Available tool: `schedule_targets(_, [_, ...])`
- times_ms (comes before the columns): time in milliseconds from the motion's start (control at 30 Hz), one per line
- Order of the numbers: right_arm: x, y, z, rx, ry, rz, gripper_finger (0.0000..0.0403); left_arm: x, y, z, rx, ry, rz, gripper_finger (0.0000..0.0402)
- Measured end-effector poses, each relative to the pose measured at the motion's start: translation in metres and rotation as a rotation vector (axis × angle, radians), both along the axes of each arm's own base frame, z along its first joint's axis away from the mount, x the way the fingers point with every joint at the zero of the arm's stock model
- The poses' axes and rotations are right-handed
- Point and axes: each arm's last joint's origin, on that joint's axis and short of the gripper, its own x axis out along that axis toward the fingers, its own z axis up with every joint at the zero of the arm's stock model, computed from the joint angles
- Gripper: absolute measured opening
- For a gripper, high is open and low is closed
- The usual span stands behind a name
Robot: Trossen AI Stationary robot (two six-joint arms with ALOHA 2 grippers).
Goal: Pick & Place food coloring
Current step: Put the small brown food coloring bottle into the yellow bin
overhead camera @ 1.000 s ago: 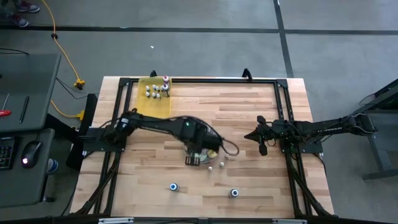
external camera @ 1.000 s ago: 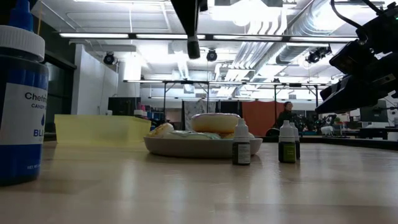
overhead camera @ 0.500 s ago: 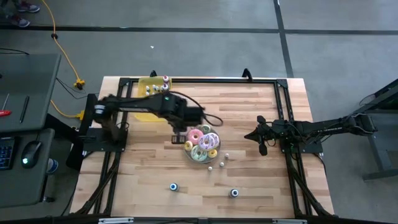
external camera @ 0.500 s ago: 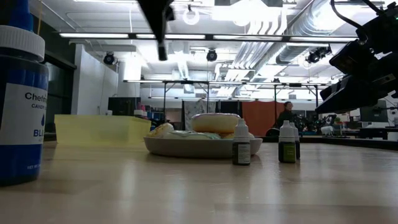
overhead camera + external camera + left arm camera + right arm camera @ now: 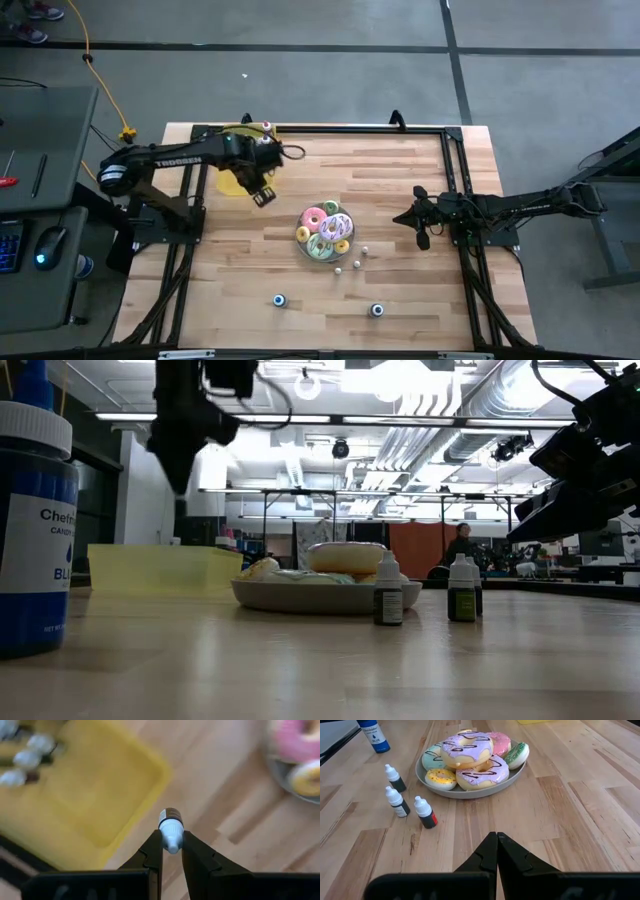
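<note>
My left gripper (image 5: 259,188) hangs above the table's far left, shut on a small food coloring bottle (image 5: 171,822) with a white cap and dark body. The bottle is over bare wood, just off the corner of the yellow tray (image 5: 90,795). Several more bottles (image 5: 27,752) stand in that tray (image 5: 232,178). Three others (image 5: 398,801) stand on the table near the plate of doughnuts (image 5: 324,232). My right gripper (image 5: 400,218) waits shut at the table's right, its fingers (image 5: 496,845) pointing at the plate. My left gripper pinches the bottle's white cap (image 5: 172,840) between its two fingers (image 5: 155,852). The fingers come from above and point down. The bottle hangs upright below them, dark body lowest, clear of the table and the tray.
Two blue-capped jars (image 5: 280,300) (image 5: 376,311) stand near the table's front edge; one fills the low view's left (image 5: 35,510). A black frame (image 5: 330,128) runs round the table. Bare wood lies between the tray and the plate (image 5: 470,787).
My left gripper has travelled from above the plate toward the table's far left, carrying the bottle clear of the table to the yellow tray's corner. It has sunk a little and rolled about its downward axis. The plate of doughnuts now shows uncovered.
</note>
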Motion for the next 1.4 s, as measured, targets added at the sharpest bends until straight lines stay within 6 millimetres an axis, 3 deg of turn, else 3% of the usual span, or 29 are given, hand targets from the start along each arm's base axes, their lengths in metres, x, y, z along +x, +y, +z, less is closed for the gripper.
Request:
schedule_targets(367, [0.000,0.000,0.000,0.000,0.000,0.000,0.0000,-0.034,0.063,-0.021,0.064,0.070,0.142,0.0042])
schedule_targets(600, [0.000,0.000,0.000,0.000,0.000,0.000,0.0000,-0.057,0.093,-0.034,0.061,0.070,0.246,0.0042])
schedule_targets(900, [0.000,0.000,0.000,0.000,0.000,0.000,0.0000,-0.076,0.111,-0.056,-0.009,0.059,0.419,0.0042])
schedule_targets(1400, [0.000,0.000,0.000,0.000,0.000,0.000,0.0000,-0.075,0.133,-0.090,-0.013,0.077,0.573,0.0042])
